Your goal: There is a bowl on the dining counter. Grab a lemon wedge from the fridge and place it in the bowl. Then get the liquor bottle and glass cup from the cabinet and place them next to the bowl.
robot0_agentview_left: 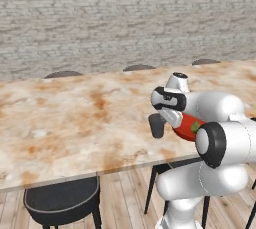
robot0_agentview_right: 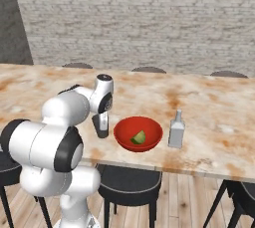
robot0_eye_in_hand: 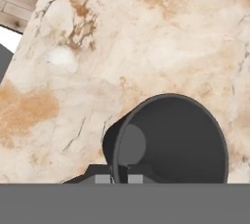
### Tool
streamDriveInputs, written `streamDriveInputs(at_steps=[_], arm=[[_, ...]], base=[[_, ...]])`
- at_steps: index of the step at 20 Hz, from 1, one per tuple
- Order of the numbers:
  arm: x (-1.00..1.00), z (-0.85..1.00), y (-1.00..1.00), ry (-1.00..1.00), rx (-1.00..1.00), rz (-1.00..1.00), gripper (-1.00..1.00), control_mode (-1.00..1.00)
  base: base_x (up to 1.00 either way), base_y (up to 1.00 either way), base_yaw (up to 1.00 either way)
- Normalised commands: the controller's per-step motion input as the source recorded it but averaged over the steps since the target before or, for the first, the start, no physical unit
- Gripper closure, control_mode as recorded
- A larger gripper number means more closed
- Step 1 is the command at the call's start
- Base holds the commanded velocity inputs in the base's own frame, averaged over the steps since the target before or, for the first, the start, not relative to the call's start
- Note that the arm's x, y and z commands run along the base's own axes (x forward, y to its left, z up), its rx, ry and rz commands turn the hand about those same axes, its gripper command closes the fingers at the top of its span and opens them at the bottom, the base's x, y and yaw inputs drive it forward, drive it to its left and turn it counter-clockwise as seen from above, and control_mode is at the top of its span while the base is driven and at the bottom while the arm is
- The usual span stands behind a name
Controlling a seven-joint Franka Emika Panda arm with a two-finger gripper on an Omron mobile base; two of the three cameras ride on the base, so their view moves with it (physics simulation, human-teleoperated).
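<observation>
The cup (robot0_eye_in_hand: 171, 140), dark grey, hangs tilted just above the counter (robot0_agentview_right: 209, 97) near its near edge, just left of the bowl (robot0_agentview_right: 138, 133) in the right base view. The gripper (robot0_eye_in_hand: 119, 179) is above it, its two fingertips (robot0_eye_in_hand: 102, 179) nearly together and pinching the cup's rim, one tip inside the wall and one outside, as the hand view shows. In the left base view the cup (robot0_agentview_left: 156, 125) hangs below the hand with the bowl (robot0_agentview_left: 186, 127) just behind the arm to its right.

The bowl is red and holds a lemon wedge (robot0_agentview_right: 139, 137), green-yellow, lying near its middle. Just right of the bowl, apart from it, stands the bottle (robot0_agentview_right: 176, 129), clear and upright, with a narrow neck.

The counter is marbled orange and cream. Dark stools (robot0_agentview_right: 128, 184) stand at its near side, and seat backs (robot0_agentview_right: 148, 69) show along the far side before a grey brick wall (robot0_agentview_right: 139, 18).
</observation>
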Motion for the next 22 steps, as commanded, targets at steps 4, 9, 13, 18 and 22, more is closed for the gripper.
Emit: streamDriveInputs(at_steps=[4, 9, 13, 18, 22], arm=[[0.0, -0.26, 0.0, -0.05, 0.0, 0.0, 1.0, -1.0], [-0.05, -0.27, 0.01, -0.08, 0.0, 0.0, -1.0, -1.0], [-0.2, -0.08, 0.01, -0.11, -0.01, 0.0, -1.0, -1.0], [-0.26, 0.15, 0.03, -0.1, -0.01, 0.0, -1.0, -1.0], [-0.12, 0.86, 0.0, -0.08, -0.02, 0.0, -1.0, -1.0]], base=[[0.0, 0.0, 0.0], [0.0, 0.0, 0.0], [0.0, 0.0, 0.0], [0.0, 0.0, 0.0], [0.0, 0.0, 0.0]])
